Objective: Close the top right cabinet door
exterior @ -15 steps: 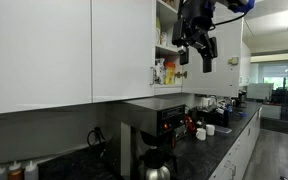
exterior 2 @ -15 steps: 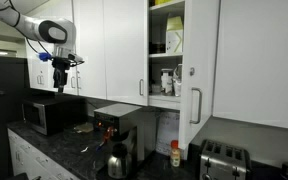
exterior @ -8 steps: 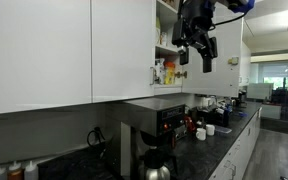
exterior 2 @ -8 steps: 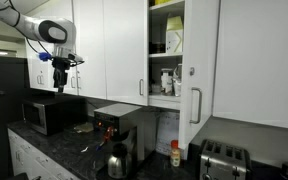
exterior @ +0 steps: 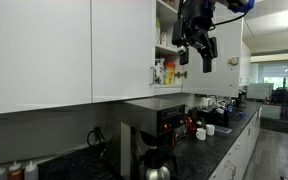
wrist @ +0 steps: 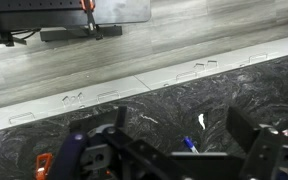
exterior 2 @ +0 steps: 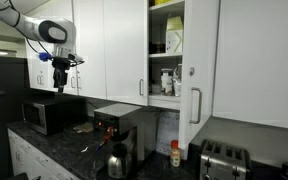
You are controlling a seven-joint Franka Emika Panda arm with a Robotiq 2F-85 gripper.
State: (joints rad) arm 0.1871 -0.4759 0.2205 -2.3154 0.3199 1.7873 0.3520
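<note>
The top right cabinet door is a narrow glossy white panel with a slim silver bar handle. It stands swung open beside the exposed shelves, which hold boxes and bottles. My gripper hangs far to the left of it in front of the closed wall cabinets, fingers pointing down, touching nothing. From the other side the gripper shows just in front of the open shelves. In the wrist view the gripper is open over the black countertop, with nothing between its fingers.
On the black counter stand a microwave, a coffee machine with a kettle, and a toaster. Two white mugs stand just past the coffee machine. A blue pen lies on the counter below the gripper.
</note>
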